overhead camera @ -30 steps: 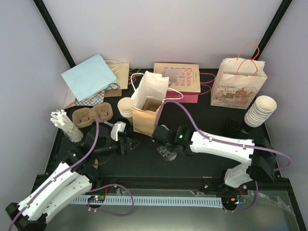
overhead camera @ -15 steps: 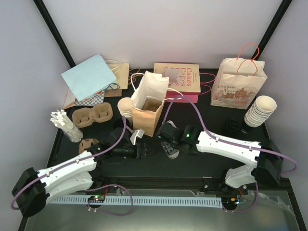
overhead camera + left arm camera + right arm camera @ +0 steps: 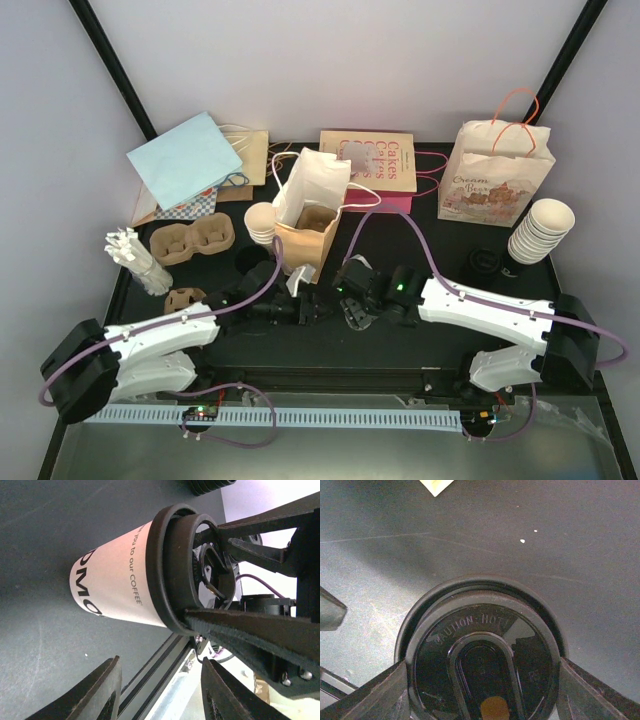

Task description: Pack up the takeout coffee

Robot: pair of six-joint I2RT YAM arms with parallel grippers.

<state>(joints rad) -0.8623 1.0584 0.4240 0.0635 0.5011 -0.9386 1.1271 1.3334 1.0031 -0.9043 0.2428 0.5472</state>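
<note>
The takeout coffee, a cream paper cup with dark print and a black lid, stands on the black table. My right gripper comes down on it from above and is shut on the lid's rim, one finger on each side. From above, the cup is almost hidden under that gripper. My left gripper lies low beside the cup on its left, and its fingers are apart with nothing between them. From overhead, the left gripper sits just left of the right one.
A brown paper bag with a white liner stands open behind the grippers. A cup stack and a pulp carrier are to its left. Another cup stack, black lids and a printed bag are at the right.
My left arm has swung right across the table to the cup's side, and its jaws have narrowed. My right gripper has shifted slightly right, still on the lid.
</note>
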